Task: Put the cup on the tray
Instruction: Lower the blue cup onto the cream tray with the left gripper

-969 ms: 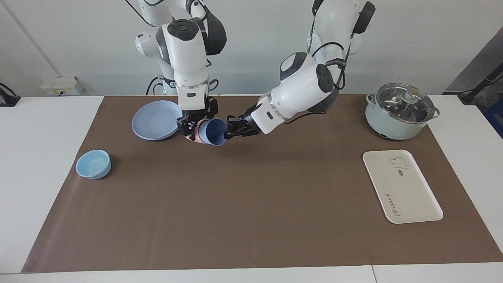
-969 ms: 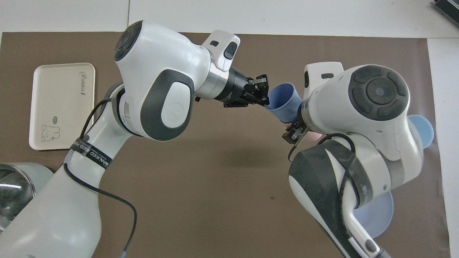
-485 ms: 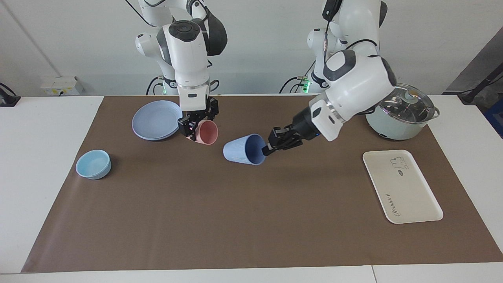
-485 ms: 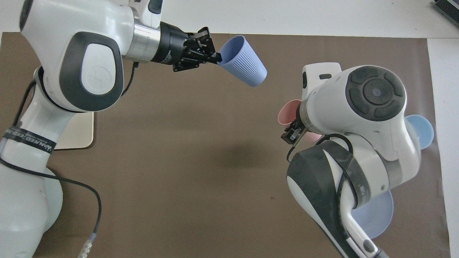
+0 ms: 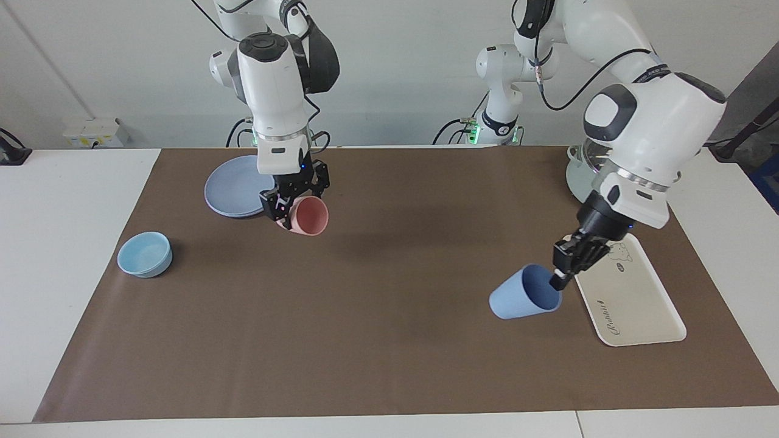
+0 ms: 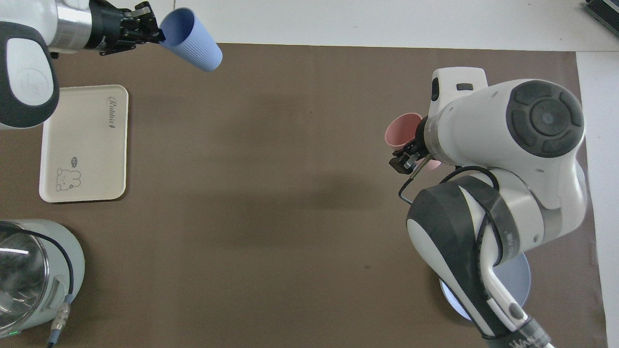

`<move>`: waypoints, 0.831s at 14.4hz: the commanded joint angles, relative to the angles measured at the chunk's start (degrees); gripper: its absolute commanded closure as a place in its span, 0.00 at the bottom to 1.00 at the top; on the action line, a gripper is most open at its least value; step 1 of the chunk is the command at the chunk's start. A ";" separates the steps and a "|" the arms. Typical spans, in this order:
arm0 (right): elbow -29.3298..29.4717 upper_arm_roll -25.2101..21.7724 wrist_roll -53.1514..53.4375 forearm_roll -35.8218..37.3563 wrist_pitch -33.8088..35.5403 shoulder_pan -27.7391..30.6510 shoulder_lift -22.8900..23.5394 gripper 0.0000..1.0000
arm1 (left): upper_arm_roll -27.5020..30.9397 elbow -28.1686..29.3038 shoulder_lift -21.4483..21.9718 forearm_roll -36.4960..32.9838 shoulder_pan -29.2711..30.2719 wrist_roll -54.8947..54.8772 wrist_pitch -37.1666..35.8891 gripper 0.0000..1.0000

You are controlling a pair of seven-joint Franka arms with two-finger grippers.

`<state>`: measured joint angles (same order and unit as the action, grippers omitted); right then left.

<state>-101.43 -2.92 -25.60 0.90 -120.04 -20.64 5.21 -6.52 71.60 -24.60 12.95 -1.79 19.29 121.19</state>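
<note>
My left gripper point(image 5: 558, 281) point(image 6: 158, 30) is shut on the rim of the periwinkle-blue cup point(image 5: 522, 300) point(image 6: 191, 40). It holds the cup tilted on its side in the air, over the brown mat just beside the tray's edge. The cream-white tray point(image 5: 633, 304) point(image 6: 84, 145) with the bear drawing lies flat at the left arm's end of the table. My right gripper point(image 5: 285, 210) point(image 6: 408, 159) has its jaws wide around a salmon-pink tumbler point(image 5: 306, 216) point(image 6: 402, 129), held tilted above the mat beside the plates.
A stack of round blue plates point(image 5: 234, 187) point(image 6: 515, 285) lies close to the right arm's base. A low light-blue bowl point(image 5: 145, 253) sits at the right arm's end. A pale green pot with a glass lid point(image 5: 581, 176) point(image 6: 29, 275) stands nearer the robots than the tray.
My left gripper has carried the blue cup away from the pink tumbler, across the mat toward the tray, and raised it slightly. My right gripper has shifted slightly with the pink tumbler.
</note>
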 commanded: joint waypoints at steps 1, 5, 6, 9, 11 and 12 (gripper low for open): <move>-4.46 0.46 -3.83 -6.76 -10.70 4.36 -0.20 1.00 | 0.10 4.59 2.36 -2.75 5.90 -9.40 1.51 1.00; -9.38 0.55 -14.51 -24.14 -24.59 8.76 1.47 1.00 | 1.15 16.26 6.57 -3.37 14.52 -21.90 12.73 1.00; -10.88 0.46 -20.22 -30.02 -28.46 9.21 2.26 1.00 | 1.15 18.64 7.28 -3.37 15.40 -23.31 15.02 1.00; -14.58 0.46 -41.03 -52.50 -34.99 10.43 3.05 1.00 | 1.15 23.84 8.08 -3.29 19.01 -30.24 17.85 1.00; -15.72 0.46 -55.71 -65.26 -35.18 12.98 3.84 1.00 | 1.15 27.17 7.56 -2.94 20.06 -32.64 19.16 1.00; -15.90 0.46 -64.05 -71.59 -35.09 14.73 4.80 1.00 | 1.15 28.84 7.20 -2.93 20.33 -32.82 21.44 1.00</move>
<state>-116.09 -3.09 -77.17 -61.30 -154.75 -9.32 9.81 -4.94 94.29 -19.33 10.94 17.66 -11.90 138.15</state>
